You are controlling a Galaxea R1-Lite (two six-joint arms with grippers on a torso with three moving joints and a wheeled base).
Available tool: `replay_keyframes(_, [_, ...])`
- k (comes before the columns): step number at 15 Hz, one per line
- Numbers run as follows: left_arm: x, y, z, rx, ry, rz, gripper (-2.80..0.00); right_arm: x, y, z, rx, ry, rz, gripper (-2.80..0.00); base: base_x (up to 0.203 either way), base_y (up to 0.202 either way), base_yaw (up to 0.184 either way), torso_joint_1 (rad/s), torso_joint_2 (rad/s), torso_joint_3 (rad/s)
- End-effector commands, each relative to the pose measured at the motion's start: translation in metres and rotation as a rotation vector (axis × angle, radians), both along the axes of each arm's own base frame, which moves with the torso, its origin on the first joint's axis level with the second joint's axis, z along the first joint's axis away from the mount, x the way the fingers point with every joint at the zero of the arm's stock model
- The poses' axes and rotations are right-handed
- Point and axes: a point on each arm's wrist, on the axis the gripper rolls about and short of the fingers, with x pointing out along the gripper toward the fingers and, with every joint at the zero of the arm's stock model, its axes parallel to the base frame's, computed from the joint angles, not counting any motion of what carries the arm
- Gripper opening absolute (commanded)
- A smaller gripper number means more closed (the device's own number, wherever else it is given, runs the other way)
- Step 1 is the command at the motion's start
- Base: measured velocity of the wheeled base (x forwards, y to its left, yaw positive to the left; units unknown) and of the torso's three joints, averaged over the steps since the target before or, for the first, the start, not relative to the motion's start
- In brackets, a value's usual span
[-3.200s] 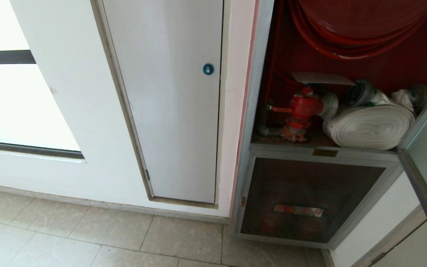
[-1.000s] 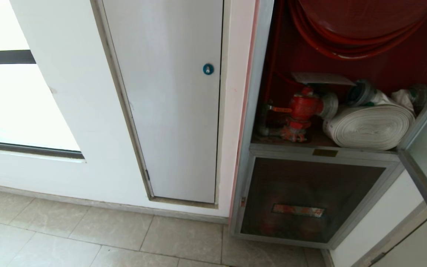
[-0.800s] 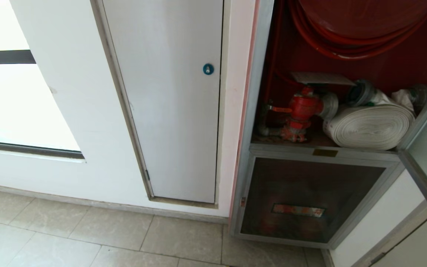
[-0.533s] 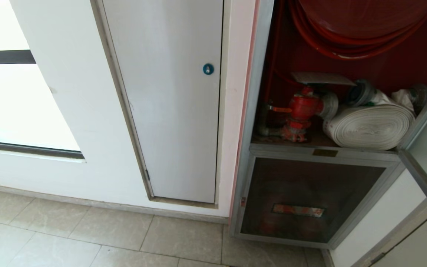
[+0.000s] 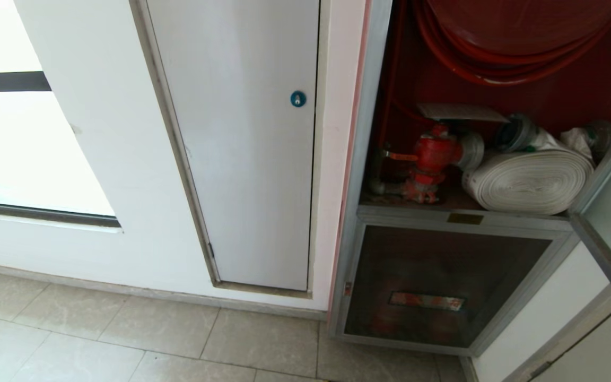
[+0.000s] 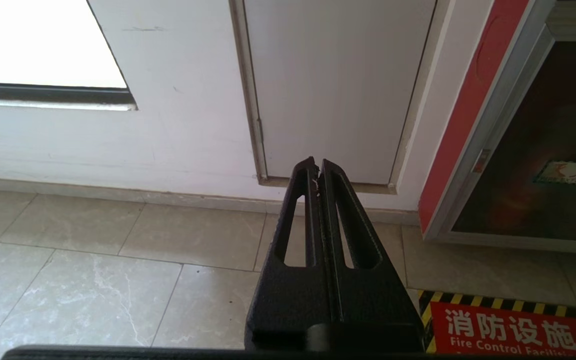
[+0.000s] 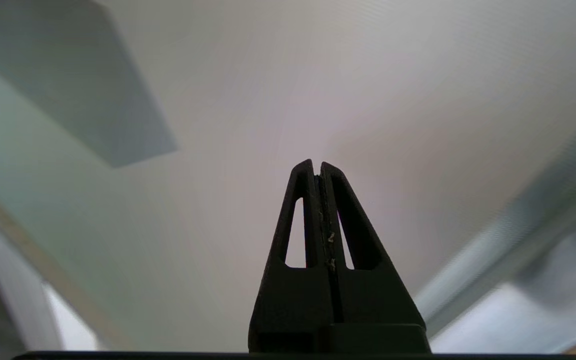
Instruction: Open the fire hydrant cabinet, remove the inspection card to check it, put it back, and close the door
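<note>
The fire hydrant cabinet (image 5: 361,159) stands open at the right of the head view, red inside. In it sit a red hose reel (image 5: 502,42), a red hydrant valve (image 5: 435,156) and a white rolled hose (image 5: 531,180). The inspection card (image 5: 459,112) lies flat on top of the valve. The door (image 5: 610,223) is swung out at the far right, glass in a grey frame. My right gripper (image 7: 318,167) is shut and empty, close against the door's glass (image 7: 288,100). My left gripper (image 6: 316,165) is shut, parked low over the floor. Neither arm shows in the head view.
A plain white panel with a small blue lock (image 5: 298,98) is set in the wall left of the cabinet. Below the open compartment is a smaller dark glass panel with a red label (image 5: 426,301). A red floor sign with yellow-black edging (image 6: 510,330) lies before the cabinet.
The door's lower edge has swung a little further out to the right in the head view. Nothing inside the cabinet has moved.
</note>
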Motion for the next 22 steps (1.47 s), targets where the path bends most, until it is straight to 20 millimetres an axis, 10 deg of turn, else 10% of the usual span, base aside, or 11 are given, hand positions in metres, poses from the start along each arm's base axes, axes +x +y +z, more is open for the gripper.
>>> replay_keyframes(1, [0.0, 0.0, 0.0, 0.001, 0.001, 0.0, -2.8, 0.003, 0.005, 0.0, 0.001, -0.017, 0.051, -2.8, 0.0, 0.0, 0.0, 0.0, 0.0, 0.0])
replay_keyframes(10, [0.0, 0.0, 0.0, -0.001, 0.001, 0.0, -2.8, 0.007, 0.05, -0.01, 0.034, -0.102, 0.457, -2.8, 0.0, 0.0, 0.0, 0.0, 0.0, 0.0])
replay_keyframes(22, [0.0, 0.0, 0.0, 0.001, 0.001, 0.0, -2.8, -0.057, 0.075, -0.064, 0.105, -0.267, 0.87, -2.8, 0.0, 0.0, 0.0, 0.0, 0.0, 0.0])
